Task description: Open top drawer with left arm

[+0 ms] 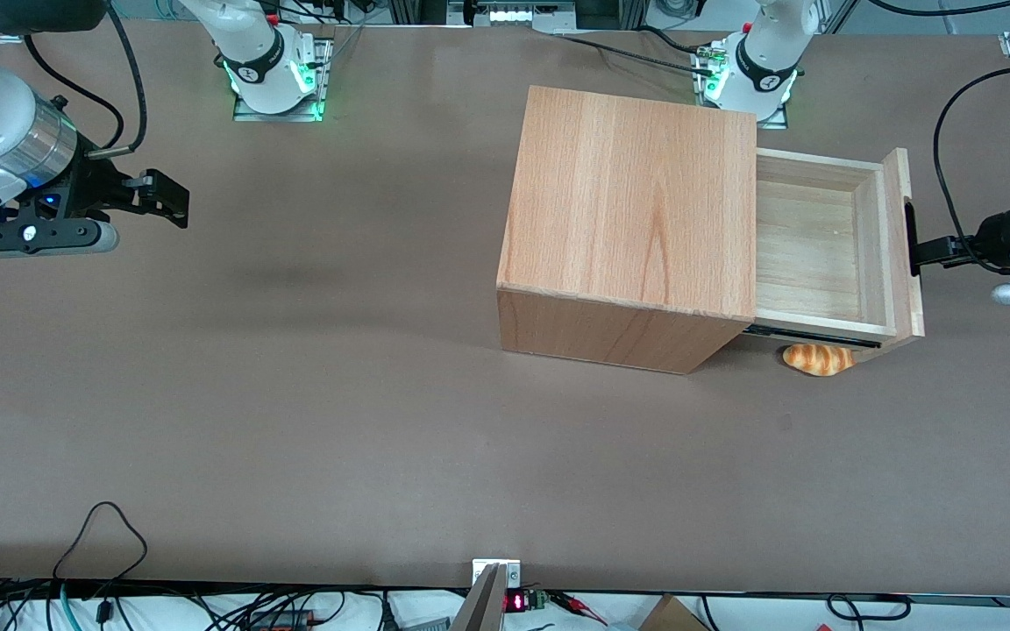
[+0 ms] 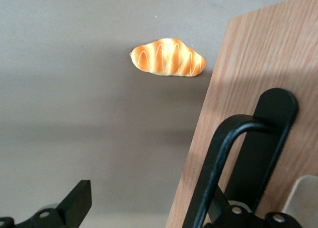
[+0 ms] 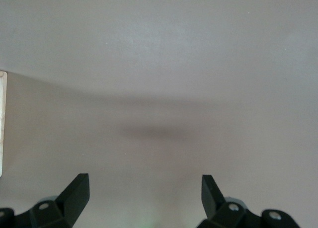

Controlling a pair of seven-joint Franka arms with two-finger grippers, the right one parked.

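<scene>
The shallow light-wood top drawer (image 1: 821, 250) with its pale plank bottom stands well out of the big plain wooden cabinet box (image 1: 632, 223), toward the working arm's end of the brown worktop (image 1: 295, 394), and I can see most of its empty inside from the front camera. Its flat front panel carries the slim black bar handle (image 2: 233, 153), and my left arm's small black gripper (image 1: 930, 251) is right at that handle, level with the drawer's front. In the wrist camera one of the fingers (image 2: 74, 203) hangs free over the worktop beside the panel, while the other sits tucked by the bar, so I read the fingers as spread apart with the handle hooked by one of them, not pinched between both. As I judge it, the pull is mostly done, and what is left is to finish it cleanly: I would keep drawing straight along the drawer's black slide rail (image 1: 807, 333), with no sideways or upward drift that could bind the tray or drag the cabinet box over the worktop, and stop short of the rail's end. A small orange-and-cream striped toy bread roll (image 1: 818, 358) lies on the worktop just beneath the drawer's nearer corner, so I would hold my height there.
</scene>
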